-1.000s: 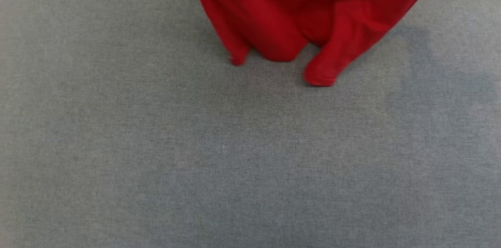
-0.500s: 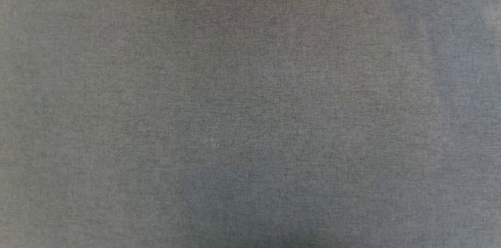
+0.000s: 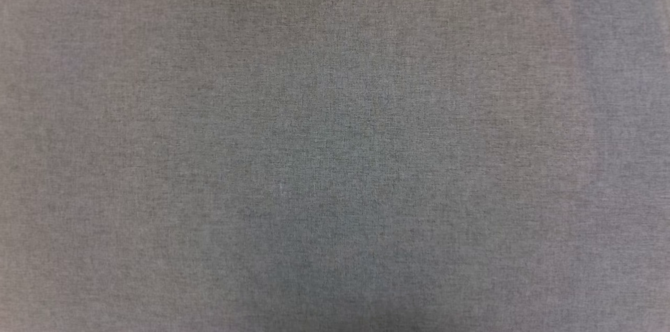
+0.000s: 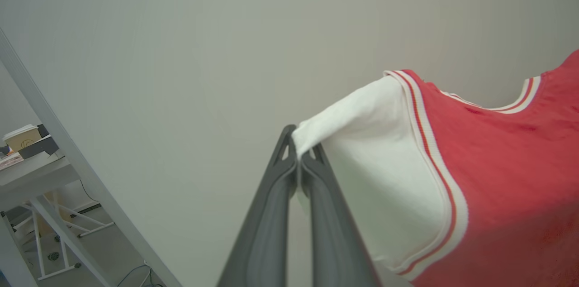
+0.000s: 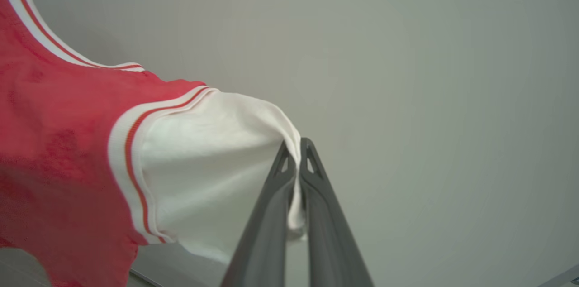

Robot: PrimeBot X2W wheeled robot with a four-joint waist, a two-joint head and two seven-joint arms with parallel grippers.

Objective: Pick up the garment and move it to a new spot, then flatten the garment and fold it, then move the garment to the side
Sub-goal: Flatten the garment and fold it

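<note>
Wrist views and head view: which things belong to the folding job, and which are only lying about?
Job: garment, held up by its white sleeves; left hand, shut on one sleeve; right hand, shut on the other; grey cloth surface.
Lying about: paper cup; white desk under it.

The garment (image 4: 506,178) is red in the body with white sleeves, and red-and-white striped trim edges each sleeve seam and the neckline, at two o'clock in the left wrist view. The left gripper (image 4: 299,158) and right gripper (image 5: 296,153) are dark grey against a pale grey wall (image 4: 181,51). The surface (image 3: 335,143) in the head view is a heathered grey weave; a tan, white-lidded cup (image 4: 20,138) sits at nine o'clock of the left wrist view.
</note>
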